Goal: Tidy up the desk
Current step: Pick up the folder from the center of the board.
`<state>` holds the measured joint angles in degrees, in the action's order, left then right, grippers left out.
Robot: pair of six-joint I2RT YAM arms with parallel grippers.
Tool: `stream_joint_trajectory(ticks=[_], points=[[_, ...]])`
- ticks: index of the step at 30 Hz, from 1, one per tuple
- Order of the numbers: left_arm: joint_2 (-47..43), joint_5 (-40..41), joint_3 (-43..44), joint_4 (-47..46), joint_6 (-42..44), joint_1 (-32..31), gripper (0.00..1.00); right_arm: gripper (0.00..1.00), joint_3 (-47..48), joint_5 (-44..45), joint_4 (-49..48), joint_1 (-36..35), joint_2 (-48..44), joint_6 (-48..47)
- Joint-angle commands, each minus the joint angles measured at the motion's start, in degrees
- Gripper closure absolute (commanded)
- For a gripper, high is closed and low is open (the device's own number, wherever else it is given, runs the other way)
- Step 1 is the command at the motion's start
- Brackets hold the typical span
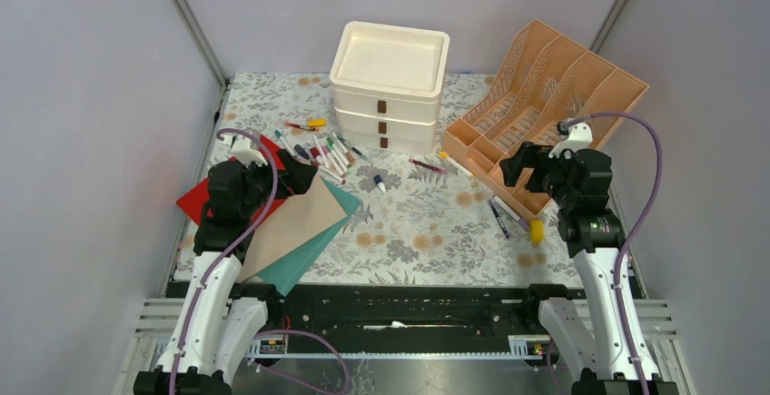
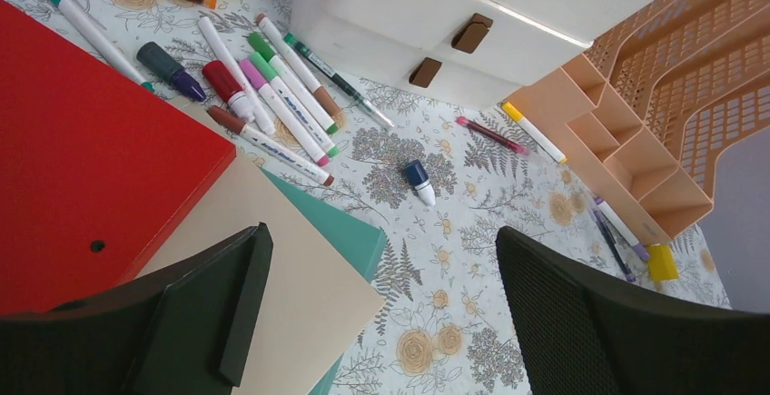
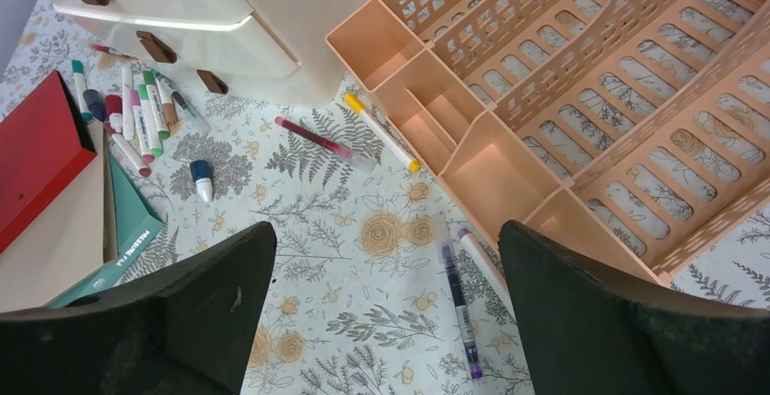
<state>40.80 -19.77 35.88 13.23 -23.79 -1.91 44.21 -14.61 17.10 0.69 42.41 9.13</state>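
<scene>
Surface (image 1: 427,232) with fern-and-flower cloth fills the middle of the top view, metal rails around it. Left claw (image 1: 300,178) sits left of centre, jaws wide apart, holding nothing. It is over a stack of flat items at the lower left of the cloth: red board (image 1: 192,202), tan sheet (image 1: 295,222) and teal folder (image 1: 313,251) at the bottom, all overlapping. Right claw (image 1: 514,168) sits right of centre, jaws also fully spread, empty, above the near edge of the peach file organizer (image 1: 545,104), which stands at upper right. White three-drawer unit (image 1: 389,86) at top centre, just beside the organizer. Loose markers (image 1: 318,152) scattered in front of the drawers, up and left of centre. Small blue-capped bottle (image 1: 379,182) lies alone near centre. Maroon pen (image 1: 427,166) and yellow-capped white marker (image 1: 454,162) lie between drawers and organizer. Purple pen (image 1: 498,216) and a yellow cap-like piece (image 1: 537,231) are on the cloth by the organizer's near corner, below the right claw.
</scene>
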Motion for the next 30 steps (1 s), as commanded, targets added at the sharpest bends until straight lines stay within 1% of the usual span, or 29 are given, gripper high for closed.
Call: stream_joint_trajectory(ticks=[1, 5, 8, 12, 16, 18, 30], points=[[-1.8, -2.3, 2.4, -3.2, 0.2, -0.1, 0.01, 0.00, 2.0, 0.2, -2.2, -0.2, 0.4, 0.7], [-2.4, -3.2, 2.4, -2.4, 0.9, -0.1, 0.01, 0.00, 1.5, -3.9, -2.2, -0.1, 1.0, -1.3], [-2.6, -3.2, 2.4, -0.9, 1.2, -0.1, 0.01, 0.00, 0.9, -11.7, -2.1, -0.1, 1.6, -4.3], [-2.4, -3.8, 2.1, 0.3, 0.1, -0.1, 0.01, 0.00, -0.5, -23.7, -1.0, 0.0, 2.0, -12.2], [-1.9, -4.4, 2.2, 2.5, 0.3, -0.1, 0.01, 0.00, -1.5, -31.8, 0.8, 0.1, 2.1, -18.6], [-1.9, -4.7, 2.1, 2.9, 0.7, -0.2, 0.01, 0.00, -1.7, -32.8, 1.5, 0.1, 1.7, -20.4], [-0.4, -4.7, 1.4, 3.2, 2.0, -1.2, 0.01, 0.00, -2.8, -30.9, 2.1, 0.0, 0.3, -23.6]])
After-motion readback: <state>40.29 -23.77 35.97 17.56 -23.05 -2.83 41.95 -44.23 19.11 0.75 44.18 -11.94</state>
